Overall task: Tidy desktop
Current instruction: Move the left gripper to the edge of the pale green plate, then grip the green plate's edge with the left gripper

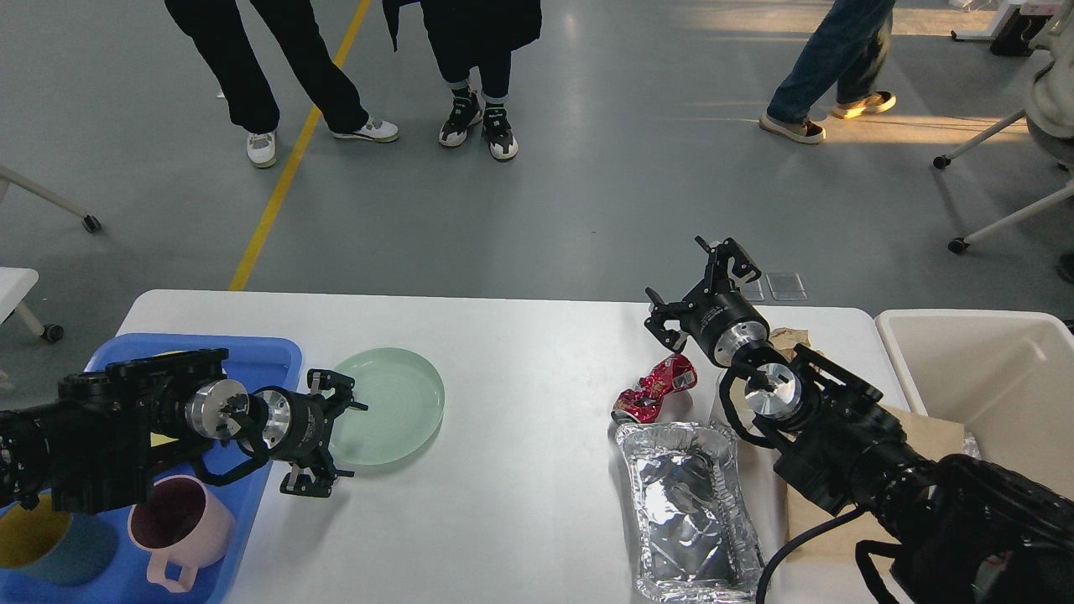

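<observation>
White desk [520, 369] filling the lower part of the head view, long axis running left to right, far long edge facing the grey floor [587, 193], rounded far corners visible at both ends. Smooth and matte on top. Pale green plate [388, 406] lying flat left of the desk's middle. Left hand [340, 436] at the plate's near-left rim, fingers spread wide, one above the rim and one below it, grasping nothing. Blue tray [260, 361] at the desk's left end beside the plate, carrying a pink mug [180, 528] and a teal cup [50, 545] with a yellow inside. Well to the right of the plate, a crushed red can [654, 387] lying on its side, and just nearer than it a crumpled foil tray [688, 512] with its length running near to far. Right hand [701, 289] raised above the desk's far edge beyond the can, fingers parted, empty. Brown paper [931, 436] under the right arm at the desk's right end, and a cream bin [990, 377] standing just off that end. Beyond the desk, a yellow line [285, 168] crossing the floor, three people's legs and shoes [470, 126] standing or walking, chair legs on castors [956, 243] at the right edge, sunlight falling on the floor at upper right.
</observation>
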### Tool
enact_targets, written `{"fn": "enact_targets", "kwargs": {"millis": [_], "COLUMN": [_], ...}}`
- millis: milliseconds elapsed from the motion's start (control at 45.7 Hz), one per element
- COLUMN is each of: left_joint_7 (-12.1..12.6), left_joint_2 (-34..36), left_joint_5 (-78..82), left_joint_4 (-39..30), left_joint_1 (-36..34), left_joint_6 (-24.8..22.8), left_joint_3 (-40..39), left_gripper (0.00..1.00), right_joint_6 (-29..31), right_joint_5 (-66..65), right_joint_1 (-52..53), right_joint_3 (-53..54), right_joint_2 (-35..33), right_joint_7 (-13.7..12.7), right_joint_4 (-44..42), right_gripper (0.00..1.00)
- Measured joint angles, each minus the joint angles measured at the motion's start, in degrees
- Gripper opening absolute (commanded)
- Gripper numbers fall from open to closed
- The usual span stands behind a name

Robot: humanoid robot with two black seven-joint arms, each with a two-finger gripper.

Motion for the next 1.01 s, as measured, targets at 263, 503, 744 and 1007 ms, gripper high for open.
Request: {"fn": "enact_targets", "kwargs": {"millis": [263,503,744,1007], "left_joint_7": [-1.75,-3.55,-5.55,-7.61], "left_joint_2": [-1.02,-1.71,-2.20,-2.24], "left_joint_5": [1.66,2.16,3.27,3.79], "left_joint_4": [1.40,1.52,1.53,1.58], "left_joint_1": [1.06,1.99,2.54,3.70], "left_joint_6": [0.00,-0.08,-0.59,-0.58], "left_joint_3": [0.00,0.00,0.08,0.07], "left_gripper": [0.88,0.87,0.83,0.71], "right_joint_6": [0.00,0.00,0.00,0.00], "right_joint_5": [0.00,0.00,0.00,0.00], "right_joint_1": [0.00,0.00,0.00,0.00], "right_joint_3": [0.00,0.00,0.00,0.00], "right_joint_2": [-0.01,-0.01,-0.04,-0.01], "right_joint_7": [0.00,0.00,0.00,0.00], "right_joint_4": [0.00,0.00,0.00,0.00], "right_gripper": [1.00,1.00,1.00,1.00]}}
